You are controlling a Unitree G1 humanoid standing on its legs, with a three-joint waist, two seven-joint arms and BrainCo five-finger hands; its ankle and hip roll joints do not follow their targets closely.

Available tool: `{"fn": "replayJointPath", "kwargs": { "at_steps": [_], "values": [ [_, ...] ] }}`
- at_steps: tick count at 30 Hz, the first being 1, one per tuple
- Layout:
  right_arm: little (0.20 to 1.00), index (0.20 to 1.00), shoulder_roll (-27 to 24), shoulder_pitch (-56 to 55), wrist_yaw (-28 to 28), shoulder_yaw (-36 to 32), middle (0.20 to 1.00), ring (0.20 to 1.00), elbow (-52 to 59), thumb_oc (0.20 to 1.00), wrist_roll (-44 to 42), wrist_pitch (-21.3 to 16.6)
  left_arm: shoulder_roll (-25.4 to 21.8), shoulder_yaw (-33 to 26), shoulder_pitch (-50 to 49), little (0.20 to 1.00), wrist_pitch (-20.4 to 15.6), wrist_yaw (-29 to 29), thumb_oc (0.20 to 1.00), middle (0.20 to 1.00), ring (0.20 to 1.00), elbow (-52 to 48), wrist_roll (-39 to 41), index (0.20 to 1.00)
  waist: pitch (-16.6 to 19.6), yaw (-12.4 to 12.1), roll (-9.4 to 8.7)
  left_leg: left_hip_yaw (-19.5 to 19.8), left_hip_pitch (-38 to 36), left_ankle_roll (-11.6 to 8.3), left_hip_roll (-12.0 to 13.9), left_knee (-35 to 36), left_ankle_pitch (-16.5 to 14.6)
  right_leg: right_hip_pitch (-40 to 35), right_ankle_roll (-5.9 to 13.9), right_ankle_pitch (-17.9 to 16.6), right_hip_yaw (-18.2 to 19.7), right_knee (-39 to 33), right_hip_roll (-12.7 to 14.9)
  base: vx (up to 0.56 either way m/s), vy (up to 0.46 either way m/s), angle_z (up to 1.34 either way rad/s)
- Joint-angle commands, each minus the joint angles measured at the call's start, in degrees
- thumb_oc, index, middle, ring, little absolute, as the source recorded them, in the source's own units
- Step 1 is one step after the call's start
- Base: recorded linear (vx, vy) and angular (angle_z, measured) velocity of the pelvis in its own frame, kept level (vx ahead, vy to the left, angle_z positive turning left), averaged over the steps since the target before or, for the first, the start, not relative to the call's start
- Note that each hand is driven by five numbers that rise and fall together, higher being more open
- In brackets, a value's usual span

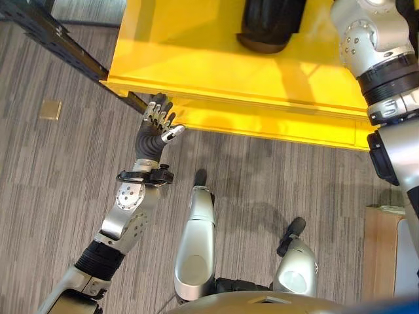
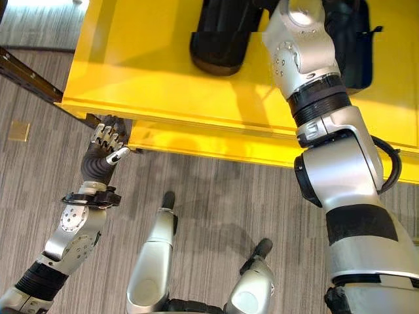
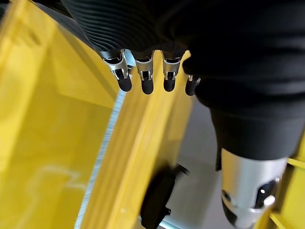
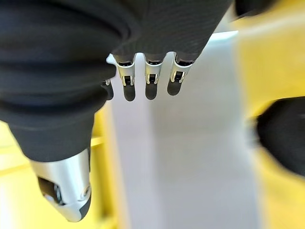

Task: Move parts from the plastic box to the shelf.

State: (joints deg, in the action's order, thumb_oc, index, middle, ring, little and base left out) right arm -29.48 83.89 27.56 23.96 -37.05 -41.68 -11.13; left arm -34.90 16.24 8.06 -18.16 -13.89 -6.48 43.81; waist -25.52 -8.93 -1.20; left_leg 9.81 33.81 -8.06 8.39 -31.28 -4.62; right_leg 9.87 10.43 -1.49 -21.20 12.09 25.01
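The yellow shelf stands ahead, seen from above. A black rounded part (image 1: 272,23) lies on it at the far side, and a second black part (image 2: 353,46) shows behind my right arm. My left hand (image 1: 156,127) is at the shelf's near left corner, fingers (image 3: 143,81) relaxed by the yellow rim, holding nothing. My right arm reaches over the near edge of the shelf. In the right wrist view my right hand (image 4: 147,81) hangs open over a grey surface, with a black part (image 4: 283,133) off to one side, not touched.
A dark metal post of the rack runs from the upper left to the shelf's corner. A small tan square (image 1: 50,109) lies on the striped grey carpet at the left. A wooden board (image 1: 380,248) sits at the lower right.
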Motion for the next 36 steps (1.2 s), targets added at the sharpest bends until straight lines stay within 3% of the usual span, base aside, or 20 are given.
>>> {"fn": "replayJointPath", "kwargs": {
  "at_steps": [1, 7, 8, 12, 18, 19, 23, 30, 36],
  "values": [
    [1.0, 1.0, -0.9, -6.4, -0.6, -3.6, 1.0, 1.0, 8.3, 1.0, 4.1, -2.6, 0.8, 1.4, -0.1, 1.0, -1.3, 1.3, 1.0, 1.0, 1.0, 0.1, -1.5, 1.0, 2.9, -0.6, 0.67, -5.5, -4.9, 1.85, 1.8, 6.7, 1.7, 1.9, -0.82, 4.5, 2.6, 8.7, 0.3, 0.01, -0.049, -0.05],
    [1.0, 1.0, 1.0, -21.9, -4.2, -6.9, 1.0, 1.0, 21.9, 1.0, 6.5, -2.1, 1.7, -2.0, -4.2, 1.0, 0.3, 2.4, 1.0, 1.0, 1.0, 0.0, -2.1, 1.0, 5.6, 2.0, -0.31, -7.9, -11.7, 1.03, 5.2, 14.1, 5.4, -0.7, -0.64, 3.4, 3.6, 4.0, -2.0, 0.01, -0.088, -0.33],
    [1.0, 1.0, 2.1, -30.1, -7.4, -7.5, 1.0, 1.0, 27.7, 1.0, 6.5, -1.9, 2.5, -3.7, -6.5, 1.0, 1.3, 3.2, 1.0, 1.0, 1.0, -0.4, -2.3, 1.0, 7.1, 3.5, -0.85, -9.5, -15.5, 0.51, 7.5, 17.8, 6.8, -1.9, -0.53, 3.3, 4.3, 2.4, -3.5, 0.01, -0.112, -0.46],
    [1.0, 1.0, 3.7, -39.5, -11.1, -7.7, 1.0, 1.0, 34.0, 1.0, 5.9, -1.5, 3.9, -6.3, -10.3, 1.0, 2.0, 4.3, 1.0, 1.0, 1.0, -0.9, -2.9, 1.0, 9.8, 5.4, -1.37, -12.1, -19.9, -0.21, 10.2, 23.2, 9.3, -2.8, -0.33, 2.4, 5.9, -0.6, -5.5, 0.02, -0.118, -0.39],
    [1.0, 1.0, 6.3, -52.4, -15.6, -8.9, 1.0, 1.0, 42.1, 1.0, 5.9, -1.7, 7.1, -8.9, -14.0, 1.0, 2.5, 5.6, 1.0, 1.0, 1.0, -1.4, -4.5, 1.0, 13.3, 7.5, -1.03, -15.7, -25.1, -1.13, 12.3, 27.9, 11.4, -4.2, -0.15, 2.1, 8.0, -3.1, -7.7, 0.04, -0.042, -0.41],
    [1.0, 1.0, 7.3, -60.3, -17.6, -10.5, 1.0, 1.0, 46.8, 1.0, 6.7, -2.2, 8.8, -10.2, -15.1, 1.0, 2.3, 5.9, 1.0, 1.0, 1.0, -1.5, -5.3, 1.0, 14.8, 8.9, -0.49, -16.9, -27.1, -1.49, 13.0, 30.0, 12.2, -5.0, 0.0, 2.0, 8.8, -4.2, -8.5, 0.05, -0.027, -0.3],
    [1.0, 1.0, 6.0, -69.9, -21.6, -13.8, 1.0, 1.0, 52.2, 1.0, 8.3, -3.1, 10.2, -12.9, -17.2, 1.0, 1.5, 7.1, 1.0, 1.0, 1.0, -2.3, -7.5, 1.0, 17.2, 10.7, 0.23, -18.3, -29.9, -1.82, 13.4, 32.5, 13.0, -6.6, 0.14, 1.9, 9.4, -5.7, -9.0, 0.07, -0.011, -0.12],
    [1.0, 1.0, 4.8, -81.9, -25.5, -16.4, 1.0, 1.0, 56.0, 1.0, 14.2, -4.1, 11.4, -14.7, -16.2, 1.0, -1.0, 7.9, 1.0, 1.0, 1.0, -2.1, -9.7, 1.0, 19.1, 14.1, 2.48, -20.0, -33.5, -2.51, 14.8, 33.9, 15.5, -6.4, -0.37, 4.8, 11.6, -1.3, -9.9, 0.02, -0.026, -0.14],
    [1.0, 1.0, 1.6, -82.3, -26.9, -14.7, 1.0, 1.0, 55.8, 1.0, 14.7, -4.6, 12.6, -14.1, -13.6, 1.0, -2.1, 7.2, 1.0, 1.0, 1.0, -3.4, -10.4, 1.0, 17.4, 15.7, 4.23, -20.0, -34.3, -3.31, 17.8, 33.5, 21.5, -1.7, -3.47, 10.0, 14.7, 8.1, -13.4, -0.04, -0.107, -0.11]
  ]
}}
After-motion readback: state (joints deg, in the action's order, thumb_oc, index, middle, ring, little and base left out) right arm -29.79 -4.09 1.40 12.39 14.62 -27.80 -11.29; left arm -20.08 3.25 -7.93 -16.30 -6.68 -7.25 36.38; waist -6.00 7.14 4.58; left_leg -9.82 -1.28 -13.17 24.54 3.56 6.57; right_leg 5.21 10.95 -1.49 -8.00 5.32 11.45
